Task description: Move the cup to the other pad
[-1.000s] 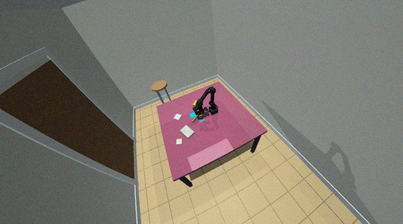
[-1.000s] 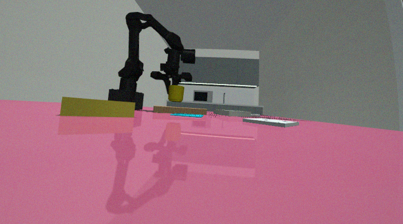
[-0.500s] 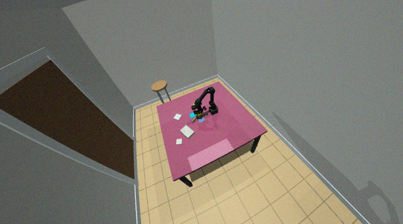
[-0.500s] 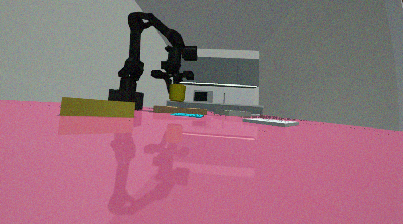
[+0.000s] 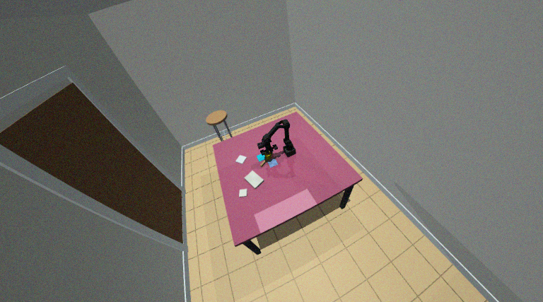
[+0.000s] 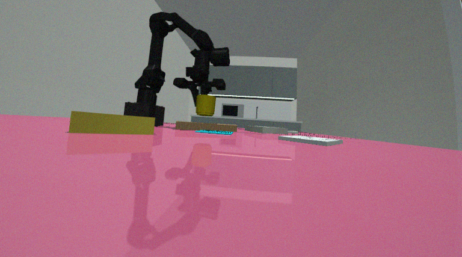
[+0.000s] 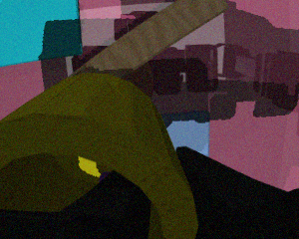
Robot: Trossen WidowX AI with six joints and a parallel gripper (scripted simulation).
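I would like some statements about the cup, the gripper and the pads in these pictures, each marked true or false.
1. The gripper is shut on the olive-yellow cup. True.
2. The cup stands on the pink table. False: in the exterior view it hangs in the air, clear of the table top.
3. The cup is held roughly upright. True.
4. The cup lies tipped on its side. False: its opening faces up toward the gripper.
5. A cyan pad shows at the upper left of the wrist view. True.
6. The brown strip is held by the gripper. False: it lies flat on the table below the cup.
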